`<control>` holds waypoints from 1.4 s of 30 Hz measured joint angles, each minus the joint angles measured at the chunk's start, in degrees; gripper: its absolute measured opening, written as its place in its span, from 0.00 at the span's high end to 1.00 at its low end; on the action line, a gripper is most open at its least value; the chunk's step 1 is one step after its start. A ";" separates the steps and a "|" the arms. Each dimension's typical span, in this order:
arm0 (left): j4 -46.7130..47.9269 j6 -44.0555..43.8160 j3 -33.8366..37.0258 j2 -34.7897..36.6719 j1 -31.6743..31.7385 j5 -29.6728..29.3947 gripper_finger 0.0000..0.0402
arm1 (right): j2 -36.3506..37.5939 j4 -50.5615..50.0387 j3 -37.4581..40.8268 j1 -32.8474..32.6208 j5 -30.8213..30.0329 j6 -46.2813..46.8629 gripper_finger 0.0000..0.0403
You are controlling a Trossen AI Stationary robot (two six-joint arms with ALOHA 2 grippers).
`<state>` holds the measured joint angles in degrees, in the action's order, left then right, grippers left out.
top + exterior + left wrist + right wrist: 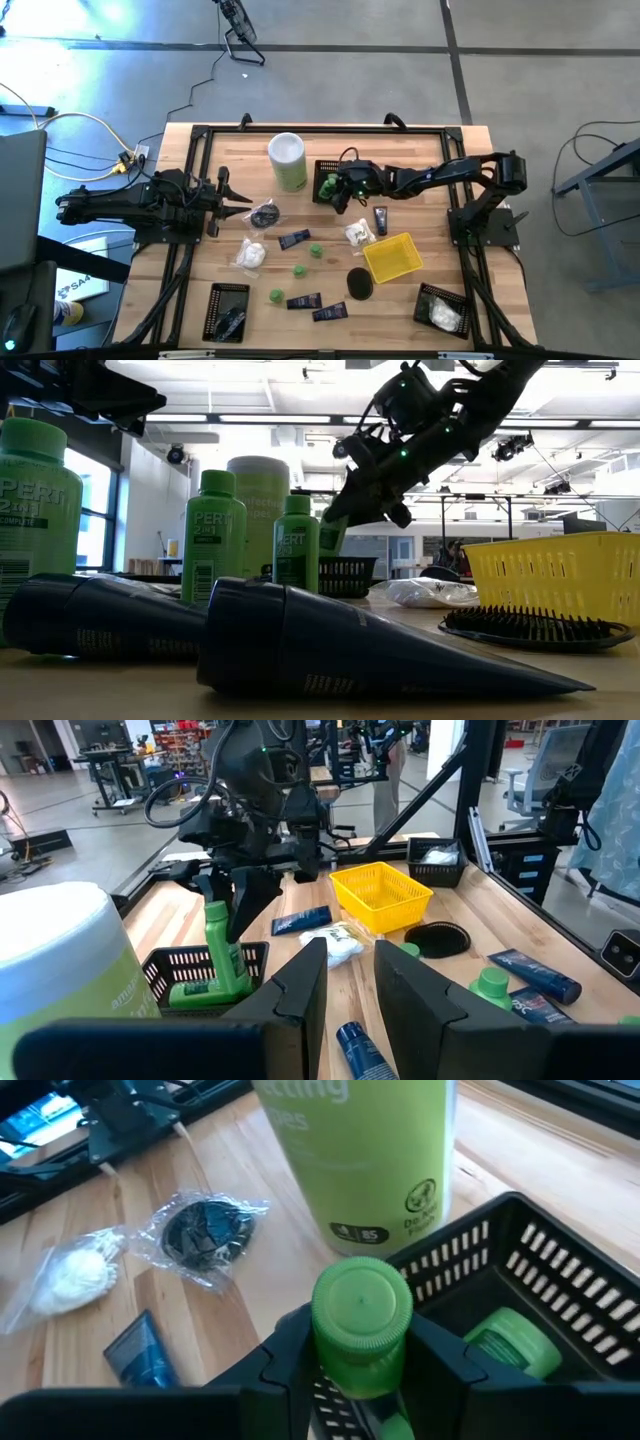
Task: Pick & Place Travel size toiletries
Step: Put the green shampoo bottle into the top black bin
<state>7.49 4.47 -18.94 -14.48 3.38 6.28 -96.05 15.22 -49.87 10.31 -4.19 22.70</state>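
Two arms are over the table, and only the right one is at work. The right gripper reaches in from the right toward the far middle of the table and is clenched around a little green bottle, its fingers pressing the neck just under the cap. The bottle stands upright with its long axis vertical and cap up, inside the black mesh basket that sits just right of the tall white-and-green canister. In the left wrist view the bottle rises above the basket rim. A second green bottle lies on its side in the same basket, beside the held one.

The left gripper waits at the left side of the table, its fingers a little apart and grasping nothing, pointing toward the middle.

Most of the other toiletries lie loose on the wood. A dark round piece in a clear packet sits just in front of the left gripper, and a white soft packet lies nearer. One dark navy tube lies flat with its long axis running left to right, and two more lie flat near the near edge. Small green bottles stand between them. A yellow mesh basket sits right of centre, with a dark round brush beside it on its near left.
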 joint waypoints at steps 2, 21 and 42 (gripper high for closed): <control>0.00 0.00 0.00 0.00 -0.01 0.00 0.79 | 0.00 0.03 0.00 -0.02 -0.28 0.00 0.73; -0.04 -0.22 0.00 0.00 0.00 0.04 0.79 | 0.70 1.35 0.00 -0.02 -10.16 -1.73 0.42; -0.01 0.00 0.00 0.00 0.00 0.09 0.79 | 2.55 9.00 -0.01 -2.23 -4.30 -2.75 0.56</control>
<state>7.48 4.47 -18.94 -14.48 3.38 6.37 -93.50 24.21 -49.87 8.08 -8.49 19.95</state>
